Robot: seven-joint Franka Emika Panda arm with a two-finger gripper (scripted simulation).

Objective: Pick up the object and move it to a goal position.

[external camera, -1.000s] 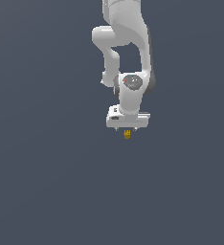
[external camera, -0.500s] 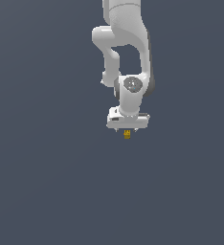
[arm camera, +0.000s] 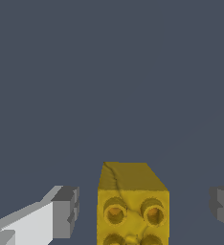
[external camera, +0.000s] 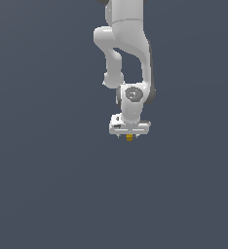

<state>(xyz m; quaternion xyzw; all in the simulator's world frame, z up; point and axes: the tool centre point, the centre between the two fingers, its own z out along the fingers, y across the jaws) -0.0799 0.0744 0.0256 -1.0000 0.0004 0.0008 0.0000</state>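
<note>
One white Panda arm [external camera: 127, 53] hangs down from the top of the exterior view, wrist pointing straight down over a plain dark grey-blue floor [external camera: 47, 185]. Gripper [external camera: 129, 137] sits a bit right of centre in the exterior view, and a speck of mustard-yellow, the object [external camera: 129, 138], pokes out directly under the white gripper body. Wrist view shows it better: object [arm camera: 132, 203] is a yellow stud-topped brick, round studs facing the camera, standing on the floor [arm camera: 109, 72] between the two fingers. Grey pads on both sides, one finger pad [arm camera: 66, 210] on one side and the other pad [arm camera: 223, 206] at the frame edge; clear gaps of floor between each pad and the brick, neither touching. So jaws are spread wide, gripper [arm camera: 142, 208] straddling the brick, nothing held. Brick sits nearer one finger than the other, not centred in the gap. Cannot tell from either view how far the fingertips are off the floor. No goal marker visible
</note>
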